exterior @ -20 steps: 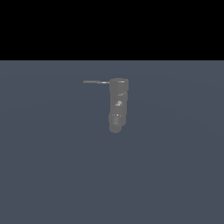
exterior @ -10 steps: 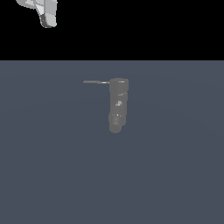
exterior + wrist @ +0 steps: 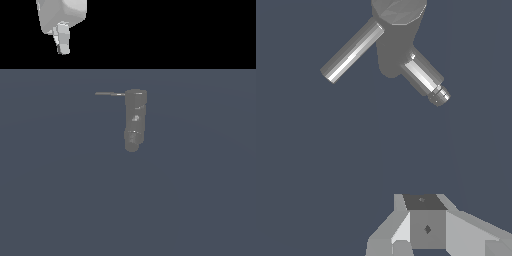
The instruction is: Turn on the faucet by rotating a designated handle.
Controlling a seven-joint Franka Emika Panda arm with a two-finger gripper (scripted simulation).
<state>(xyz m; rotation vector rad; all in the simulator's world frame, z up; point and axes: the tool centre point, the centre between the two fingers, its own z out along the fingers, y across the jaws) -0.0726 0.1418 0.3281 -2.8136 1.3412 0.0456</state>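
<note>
Gripper high in the upper left, faucet alone near mid-frame

In the exterior view the faucet point(image 3: 134, 120) stands as a dull grey segmented column just above the frame's centre, on a flat slate-blue floor point(image 3: 200, 200) that fills the lower three-quarters of the picture — the handle point(image 3: 110, 93), a thin grey rod, sticks out from the column's top toward the frame's left. The gripper point(image 3: 63, 49) hangs in the upper left against the black background, well apart from the handle and higher in the frame; whether its fingers are parted or closed I cannot tell (they read as one pale stub). Open floor lies on every side of the column. In the wrist view a second, shorter stepped rod point(image 3: 424, 78) also leaves the column, spreading away from the handle.
</note>
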